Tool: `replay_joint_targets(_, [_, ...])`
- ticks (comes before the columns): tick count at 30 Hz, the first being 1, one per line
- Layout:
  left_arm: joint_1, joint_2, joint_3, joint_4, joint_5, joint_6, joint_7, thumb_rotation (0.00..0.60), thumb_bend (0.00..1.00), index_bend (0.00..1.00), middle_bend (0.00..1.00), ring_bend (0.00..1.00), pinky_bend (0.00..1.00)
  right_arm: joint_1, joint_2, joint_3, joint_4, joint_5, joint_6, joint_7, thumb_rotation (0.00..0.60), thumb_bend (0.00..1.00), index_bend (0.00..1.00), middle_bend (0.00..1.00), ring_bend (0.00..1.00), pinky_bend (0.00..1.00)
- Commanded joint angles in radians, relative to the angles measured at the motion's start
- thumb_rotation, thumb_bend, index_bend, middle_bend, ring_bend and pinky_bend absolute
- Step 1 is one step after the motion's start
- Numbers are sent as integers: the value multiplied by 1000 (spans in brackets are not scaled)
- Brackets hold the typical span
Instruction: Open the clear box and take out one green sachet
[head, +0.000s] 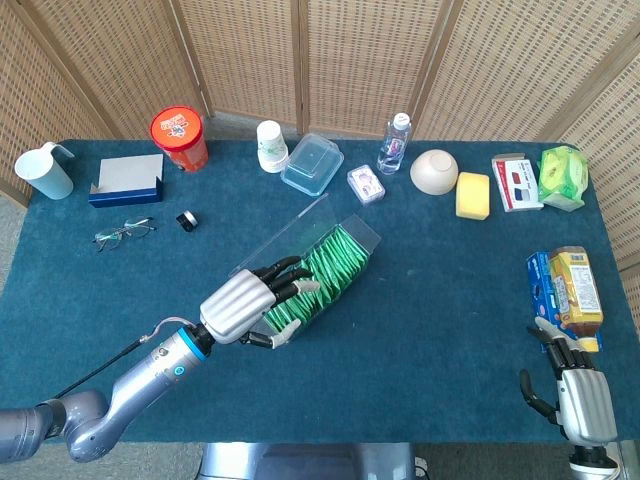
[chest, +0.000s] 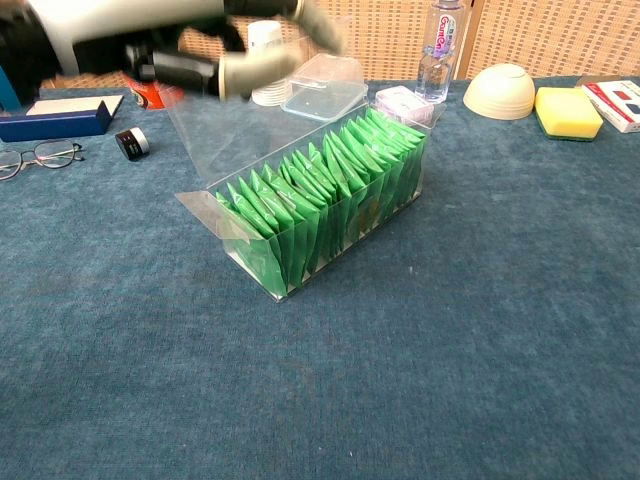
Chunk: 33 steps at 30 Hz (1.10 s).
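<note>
One clear box (chest: 330, 215) lies at the table's (head: 440, 300) centre, lid flap raised toward 10 o'clock; thin rigid transparent walls, likely to slide on the napped blue cloth. Green sachets (chest: 320, 200) stand packed upright, flat and glossy. Left hand (head: 250, 303) hovers above the row's 7 o'clock end, fingers spread, empty. Recommended: pinch one top edge, lift vertically. Right hand (head: 583, 397) hovers at 5 o'clock, fingers apart.
</note>
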Motion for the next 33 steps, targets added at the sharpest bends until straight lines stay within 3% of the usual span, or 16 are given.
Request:
replay_joint_targets(1, [-2, -6, 23, 24, -36, -34, 36, 190, 447, 179, 163, 67, 371, 0, -1, 0, 3, 2, -2, 3, 600, 474, 183, 173, 181, 236])
replay_joint_targets(9, [5, -22, 45, 75, -98, -56, 134, 191, 447, 179, 163, 67, 371, 4, -4, -1, 3, -1, -8, 1, 600, 475, 183, 173, 181, 236])
replay_joint_targets(17, [-13, -45, 9, 140, -162, -46, 239, 191, 446, 180, 164, 67, 371, 4, -5, -2, 1, -1, -9, -2, 600, 475, 183, 173, 181, 236])
replay_joint_targets(28, [-68, -85, -53, 242, -288, -119, 232, 195, 446, 198, 168, 67, 370, -3, -4, -3, 6, 2, 1, 9, 600, 475, 182, 173, 181, 236])
replay_joint_targets(33, [-80, -106, -48, 255, -265, -121, 221, 211, 446, 238, 170, 68, 369, -4, -5, -4, 12, 3, 1, 16, 600, 475, 181, 173, 181, 236])
